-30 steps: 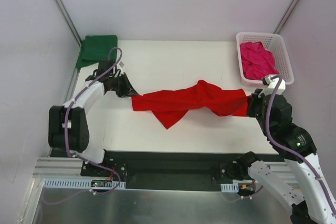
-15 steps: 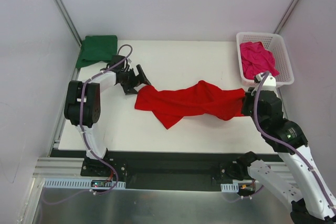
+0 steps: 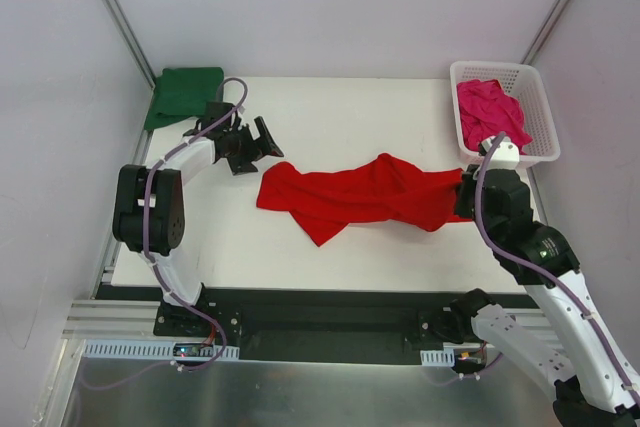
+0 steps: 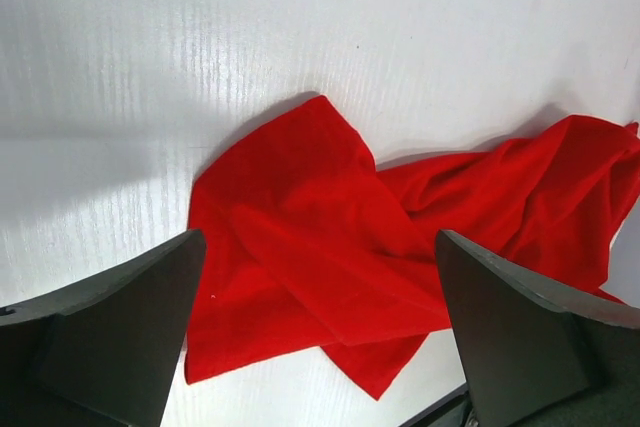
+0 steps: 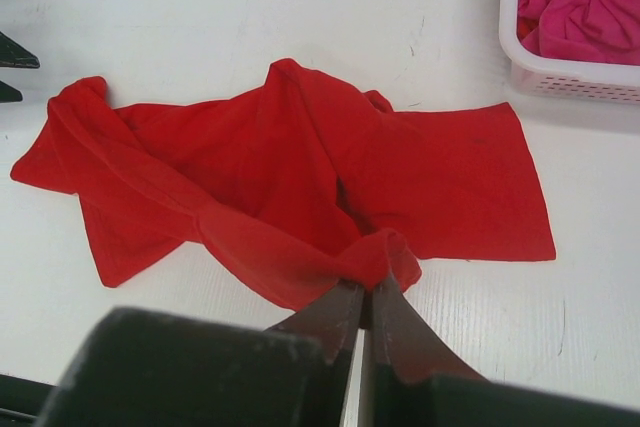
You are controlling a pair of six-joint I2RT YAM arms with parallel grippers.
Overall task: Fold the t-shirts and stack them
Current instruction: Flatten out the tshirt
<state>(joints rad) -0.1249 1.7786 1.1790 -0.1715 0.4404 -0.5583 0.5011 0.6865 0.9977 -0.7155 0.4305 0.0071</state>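
Three t-shirts, one in work: the red t-shirt point(image 3: 360, 197) is spread crumpled across the middle of the frame on the table point(image 3: 350, 112).
Its right-hand end is pinched by the right gripper point(image 5: 365, 289), jaws closed on a bunched fold, presumably so the cloth can be drawn flat. Its left end lies free near the left gripper point(image 3: 262, 147), whose jaws are spread wide and hold nothing. The green t-shirt point(image 3: 185, 95), apparently folded, is set at upper left, judged the stack's base. The pink t-shirt point(image 3: 488, 112) is kept in the basket point(image 3: 541, 97) at upper right.
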